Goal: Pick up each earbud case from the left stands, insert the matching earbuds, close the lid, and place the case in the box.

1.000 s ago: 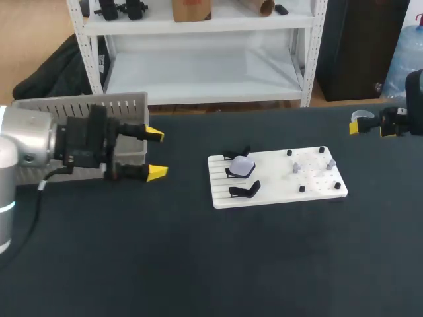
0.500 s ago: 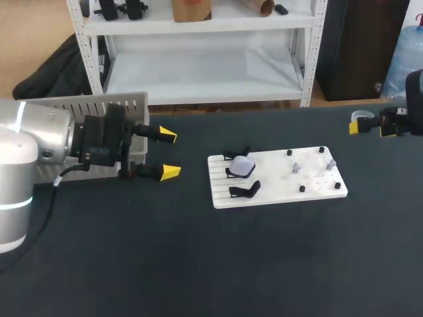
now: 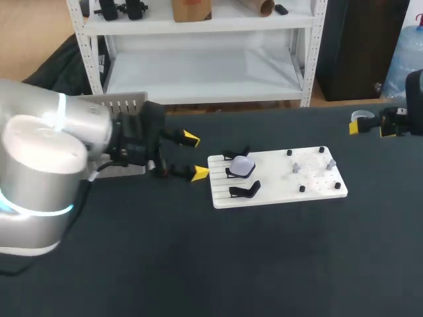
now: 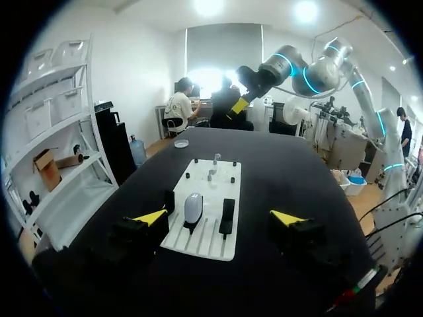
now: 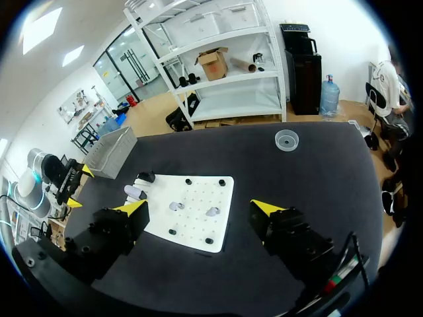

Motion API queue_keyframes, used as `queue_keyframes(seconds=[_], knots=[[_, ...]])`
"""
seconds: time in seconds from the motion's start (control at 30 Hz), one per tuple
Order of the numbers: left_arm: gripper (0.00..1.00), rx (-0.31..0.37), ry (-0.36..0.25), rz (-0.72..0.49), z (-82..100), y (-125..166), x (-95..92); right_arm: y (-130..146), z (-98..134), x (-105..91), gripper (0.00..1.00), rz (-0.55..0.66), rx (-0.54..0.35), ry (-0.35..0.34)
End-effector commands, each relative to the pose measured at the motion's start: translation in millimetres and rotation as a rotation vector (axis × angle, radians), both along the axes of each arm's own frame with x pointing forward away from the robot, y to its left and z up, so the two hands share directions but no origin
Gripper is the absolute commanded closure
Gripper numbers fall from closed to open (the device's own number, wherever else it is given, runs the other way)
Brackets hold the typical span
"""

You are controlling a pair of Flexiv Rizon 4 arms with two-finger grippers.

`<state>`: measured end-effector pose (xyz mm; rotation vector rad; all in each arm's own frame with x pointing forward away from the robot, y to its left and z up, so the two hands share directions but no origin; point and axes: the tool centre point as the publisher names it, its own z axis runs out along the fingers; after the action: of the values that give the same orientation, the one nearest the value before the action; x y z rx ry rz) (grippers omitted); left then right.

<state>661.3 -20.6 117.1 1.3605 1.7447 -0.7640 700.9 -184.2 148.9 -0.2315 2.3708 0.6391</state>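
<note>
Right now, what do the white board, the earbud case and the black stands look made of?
White board: probably matte plastic, flat and slotted. Earbud case: glossy pale plastic, rounded, with a soft sheen. Black stands: likely matte plastic, thin and bent; can't rule out metal.

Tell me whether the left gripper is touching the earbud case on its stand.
Apart. The head view shows a strip of white board between the left gripper, its fingers open, and the earbud case.

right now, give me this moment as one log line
left gripper: open, beside board, short of case | case: on stand, untouched | right gripper: open, empty, away from board
</note>
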Motion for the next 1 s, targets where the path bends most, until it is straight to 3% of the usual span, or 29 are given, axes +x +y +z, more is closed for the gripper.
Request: queue_keyframes(seconds=[0.03, 0.27, 1.0], knots=[[0.0, 0.062, 0.013, -0.01, -17.7, -28.0, 18.5, -0.2, 0.2, 0.0, 0.0, 0.0, -0.001, 0.001], [0.0, 0.078, -0.006, -0.075, -32.5, -34.9, 27.4, -0.2, 0.2, 0.0, 0.0, 0.0, -0.001, 0.001], [0.0, 0.059, 0.005, -0.084, -62.6, -31.8, 46.3, -0.2, 0.2, 0.0, 0.0, 0.0, -0.001, 0.001]])
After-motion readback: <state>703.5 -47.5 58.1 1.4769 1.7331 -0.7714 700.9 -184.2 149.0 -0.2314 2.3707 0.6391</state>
